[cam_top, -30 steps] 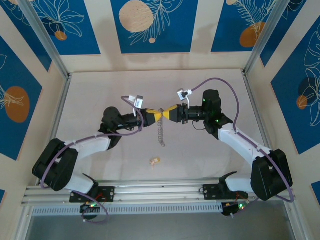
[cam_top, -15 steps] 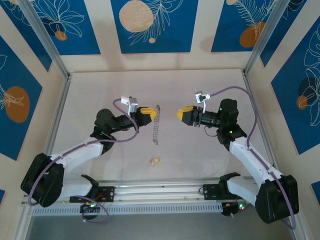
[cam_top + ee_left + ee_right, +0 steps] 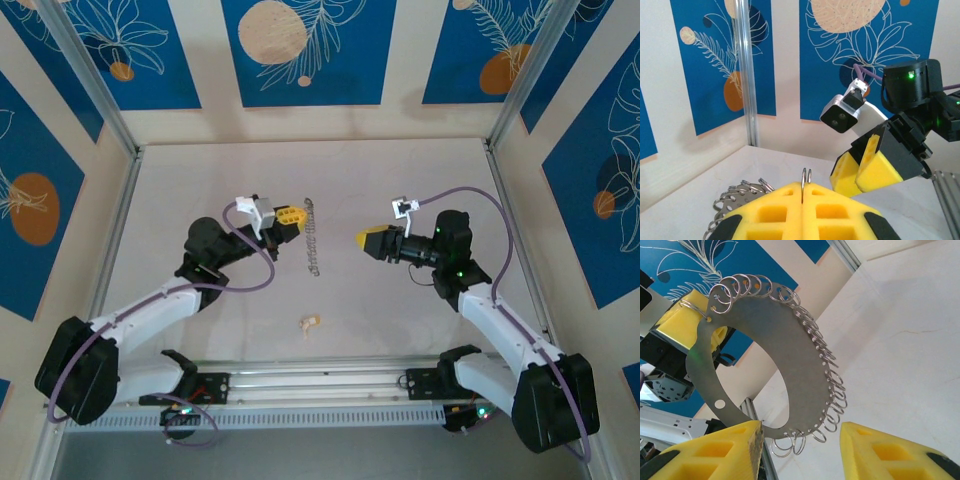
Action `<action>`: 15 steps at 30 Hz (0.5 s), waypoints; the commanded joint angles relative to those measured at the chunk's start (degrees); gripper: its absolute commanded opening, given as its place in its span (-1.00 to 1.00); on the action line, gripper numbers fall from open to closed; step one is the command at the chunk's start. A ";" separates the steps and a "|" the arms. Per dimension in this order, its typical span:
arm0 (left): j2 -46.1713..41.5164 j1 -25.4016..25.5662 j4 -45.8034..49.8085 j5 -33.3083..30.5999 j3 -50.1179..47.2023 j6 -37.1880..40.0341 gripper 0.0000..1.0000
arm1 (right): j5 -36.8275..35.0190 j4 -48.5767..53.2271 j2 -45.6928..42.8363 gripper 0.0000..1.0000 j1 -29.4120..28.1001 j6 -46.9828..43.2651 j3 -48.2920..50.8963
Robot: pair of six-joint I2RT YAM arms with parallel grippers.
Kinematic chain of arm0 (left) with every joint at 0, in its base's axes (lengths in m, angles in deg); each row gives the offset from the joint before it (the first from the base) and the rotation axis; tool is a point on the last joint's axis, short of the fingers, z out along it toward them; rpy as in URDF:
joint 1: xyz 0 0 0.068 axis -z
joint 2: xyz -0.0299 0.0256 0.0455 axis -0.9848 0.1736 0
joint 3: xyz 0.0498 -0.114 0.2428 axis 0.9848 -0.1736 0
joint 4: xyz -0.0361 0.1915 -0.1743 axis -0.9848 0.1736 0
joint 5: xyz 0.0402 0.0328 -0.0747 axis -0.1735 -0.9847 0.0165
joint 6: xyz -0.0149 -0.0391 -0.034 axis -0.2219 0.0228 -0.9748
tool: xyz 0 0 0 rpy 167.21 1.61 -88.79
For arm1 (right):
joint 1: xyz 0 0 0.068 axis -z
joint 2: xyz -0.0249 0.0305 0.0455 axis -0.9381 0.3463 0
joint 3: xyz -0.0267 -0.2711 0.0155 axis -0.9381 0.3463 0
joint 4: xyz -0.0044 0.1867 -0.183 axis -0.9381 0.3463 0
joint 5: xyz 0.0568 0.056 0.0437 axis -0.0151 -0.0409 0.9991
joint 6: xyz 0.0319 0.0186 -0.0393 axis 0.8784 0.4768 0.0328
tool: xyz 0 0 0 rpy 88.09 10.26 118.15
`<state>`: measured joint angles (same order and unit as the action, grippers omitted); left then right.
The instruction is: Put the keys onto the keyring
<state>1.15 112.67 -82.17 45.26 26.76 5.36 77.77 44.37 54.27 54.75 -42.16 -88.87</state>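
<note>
My left gripper (image 3: 290, 217) is pinched fully closed on the keyring (image 3: 313, 240), gripping it from its 10 o'clock side in the overhead view. My right gripper (image 3: 366, 241) sits at the ring's 3 o'clock, well apart from it, jaws parted with nothing between them. From above the ring is only a thin edge-on line. My right wrist camera sees it face-on as a flat grey band with a big round hole, two small punched holes and a fringe of small wire loops (image 3: 832, 385) along its outer edge. My left wrist camera shows one of those loops squeezed between my yellow pads (image 3: 775, 210). The key (image 3: 310, 322) lies alone on the table (image 3: 420, 180) at the ring's 6 o'clock, near my bases
</note>
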 commanded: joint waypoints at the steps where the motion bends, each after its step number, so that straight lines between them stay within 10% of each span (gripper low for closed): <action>1: -1.23 0.68 -1.52 -1.23 1.82 3.79 -1.00 | -0.11 -0.45 0.62 -0.10 0.15 0.53 0.46; 15: 1.64 0.79 8.27 5.23 5.89 -1.73 -1.00 | 5.62 -0.59 5.68 -0.14 -0.70 -4.24 -8.90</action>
<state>2.18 112.82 -76.10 47.36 29.69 5.60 80.26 44.02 59.54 54.36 -43.65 -94.40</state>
